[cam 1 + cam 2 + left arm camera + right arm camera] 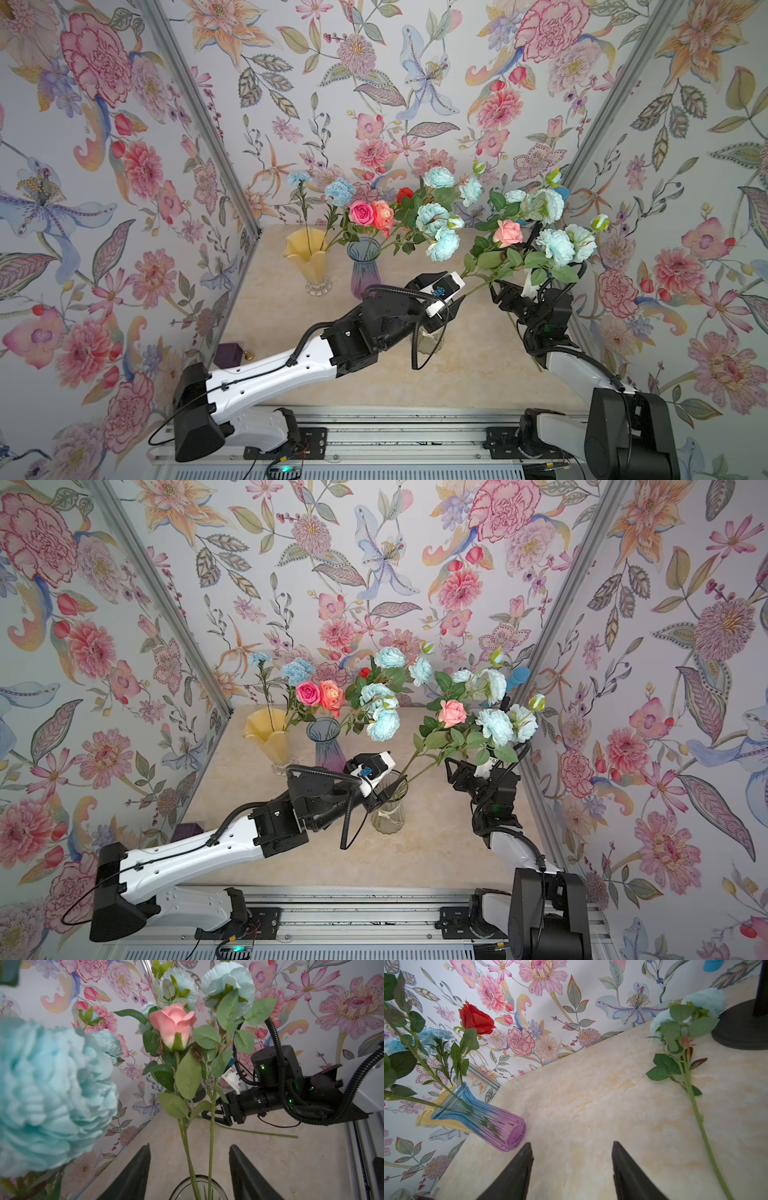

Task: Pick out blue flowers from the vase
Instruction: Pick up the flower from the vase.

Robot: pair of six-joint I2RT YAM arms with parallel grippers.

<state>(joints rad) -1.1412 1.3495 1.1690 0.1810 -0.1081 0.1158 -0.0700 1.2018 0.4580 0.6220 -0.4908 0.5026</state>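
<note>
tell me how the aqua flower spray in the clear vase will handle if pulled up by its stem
Probably top-heavy: the aqua spray carries several big blooms on one thin stem, so it may droop or swing. Its leaves overlap the pink rose, so that could drag along. The clear vase is narrow and might tip.

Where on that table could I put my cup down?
The near strip of table between the clear vase and the front rail is bare; so is the patch between the purple vase and the blue spray lying flat. Crowded: the back, around the yellow vase.
</note>
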